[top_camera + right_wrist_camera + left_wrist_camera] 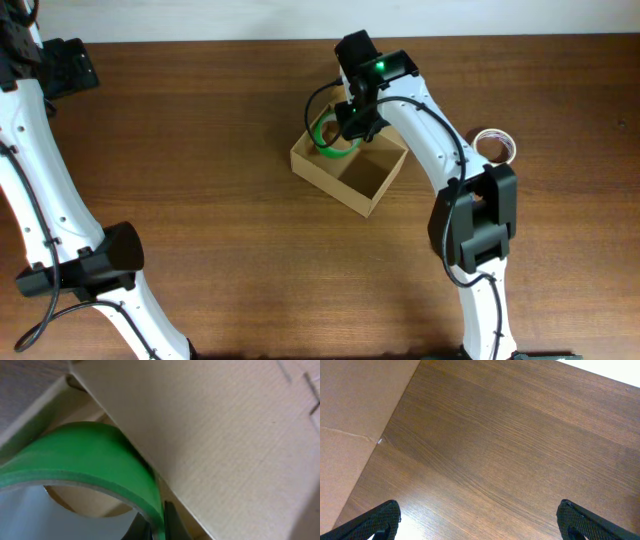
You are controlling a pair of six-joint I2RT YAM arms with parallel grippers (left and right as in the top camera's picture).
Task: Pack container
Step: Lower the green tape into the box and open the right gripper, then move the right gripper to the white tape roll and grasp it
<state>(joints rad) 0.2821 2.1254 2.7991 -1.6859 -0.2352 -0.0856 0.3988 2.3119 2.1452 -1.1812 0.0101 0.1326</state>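
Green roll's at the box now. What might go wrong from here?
The green tape roll sits close against a cardboard panel in the right wrist view; pushing down may snag it or shove the container. The right jaws pinch only its thin wall, so it may twist. The second tape roll lies close beside the right arm and might get knocked.

the left arm (45,200) runs up from the 7 o'clock edge of the overhead view, bends at a dark joint and ends in the 10 o'clock corner. its jaws stand wide apart, with the fingertips (380,519) showing at the 7 and 5 o'clock corners of its wrist view. the right arm (430,140) comes up from 5 o'clock, folds at its dark elbow and stretches toward 12 o'clock. its wrist is lit green, and its jaws point down, pinched tight on the wall of a green tape roll (85,455).
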